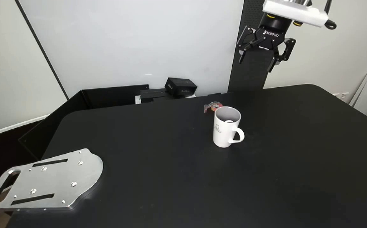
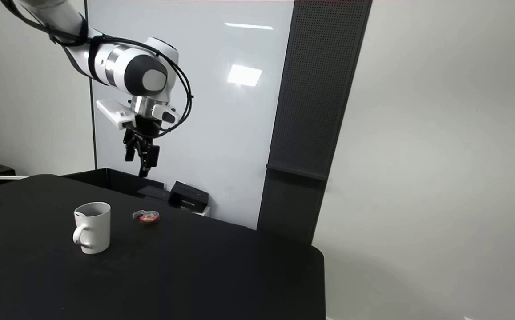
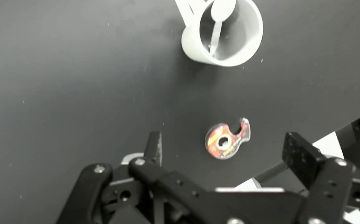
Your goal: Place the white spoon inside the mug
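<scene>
The white mug (image 1: 222, 135) stands upright on the black table, and it also shows in an exterior view (image 2: 99, 234) and at the top of the wrist view (image 3: 193, 46). The white spoon (image 3: 216, 35) is inside the mug, leaning, bowl end up near the rim and handle end down. Its bowl shows inside the rim in the wrist view. My gripper (image 1: 255, 63) is open and empty, high above the table and well apart from the mug. In the wrist view its fingers (image 3: 225, 147) are spread wide with nothing held between them.
A clear and red tape dispenser (image 1: 215, 106) lies on the table beside the mug; the wrist view shows it too (image 3: 222, 141). A grey metal plate (image 1: 56, 177) lies at the table's edge. Black boxes (image 1: 181, 86) stand beyond the far edge, by the wall.
</scene>
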Tool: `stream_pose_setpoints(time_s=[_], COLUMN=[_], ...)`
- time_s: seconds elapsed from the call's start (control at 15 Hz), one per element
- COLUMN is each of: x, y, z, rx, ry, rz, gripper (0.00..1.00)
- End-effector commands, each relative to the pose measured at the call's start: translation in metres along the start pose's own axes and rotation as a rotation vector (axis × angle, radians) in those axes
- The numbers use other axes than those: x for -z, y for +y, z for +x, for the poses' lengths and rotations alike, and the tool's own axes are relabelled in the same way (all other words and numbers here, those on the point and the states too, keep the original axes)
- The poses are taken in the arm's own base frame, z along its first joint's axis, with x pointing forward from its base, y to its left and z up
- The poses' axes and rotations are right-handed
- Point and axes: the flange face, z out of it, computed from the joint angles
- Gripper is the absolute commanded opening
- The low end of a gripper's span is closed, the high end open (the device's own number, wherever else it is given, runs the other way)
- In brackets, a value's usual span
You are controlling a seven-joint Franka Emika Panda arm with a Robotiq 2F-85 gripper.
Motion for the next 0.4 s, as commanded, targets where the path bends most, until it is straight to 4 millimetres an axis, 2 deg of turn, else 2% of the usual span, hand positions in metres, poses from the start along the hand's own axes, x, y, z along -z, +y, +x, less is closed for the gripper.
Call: stream_pose_setpoints(time_s=[0.0,0.33], x=[0.0021,0.0070], y=[0.0018,0.0081], z=[-0.0007,-0.0091], rx=[0.010,0.024], ry=[0.057,0.122], rz=[0.014,0.026], gripper=[1.00,1.00])
